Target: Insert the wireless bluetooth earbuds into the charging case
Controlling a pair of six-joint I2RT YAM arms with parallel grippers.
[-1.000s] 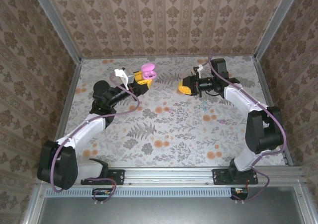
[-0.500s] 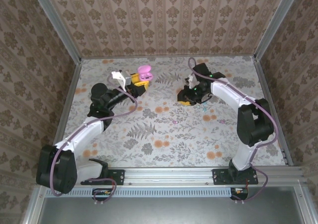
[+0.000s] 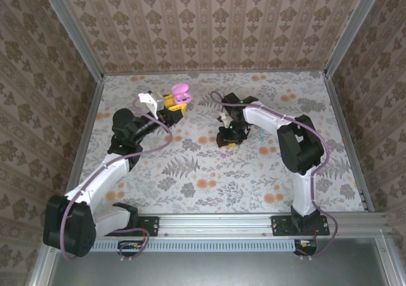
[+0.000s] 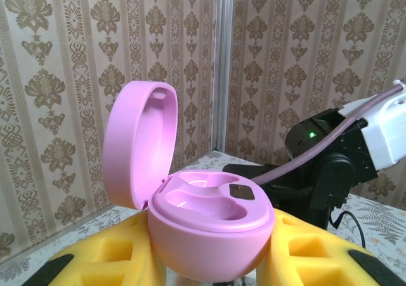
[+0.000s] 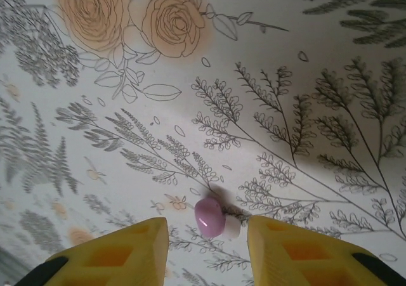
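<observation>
At far left, the left gripper (image 4: 212,268) clamped the open case (image 4: 212,219) upright for loading; the right gripper (image 5: 208,248) hung part-open above an earbud (image 5: 209,216), poised to pinch.

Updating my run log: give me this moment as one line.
left gripper: holds open pink case | right gripper: open above pink earbud on table

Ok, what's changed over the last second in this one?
The right end effector moved left and back toward the bases as its arm folded in. It now points down with jaws apart above a pink earbud lying on the table, with nothing gripped yet. The left end effector drifted slightly left. It still holds the pink charging case, lid open.
</observation>
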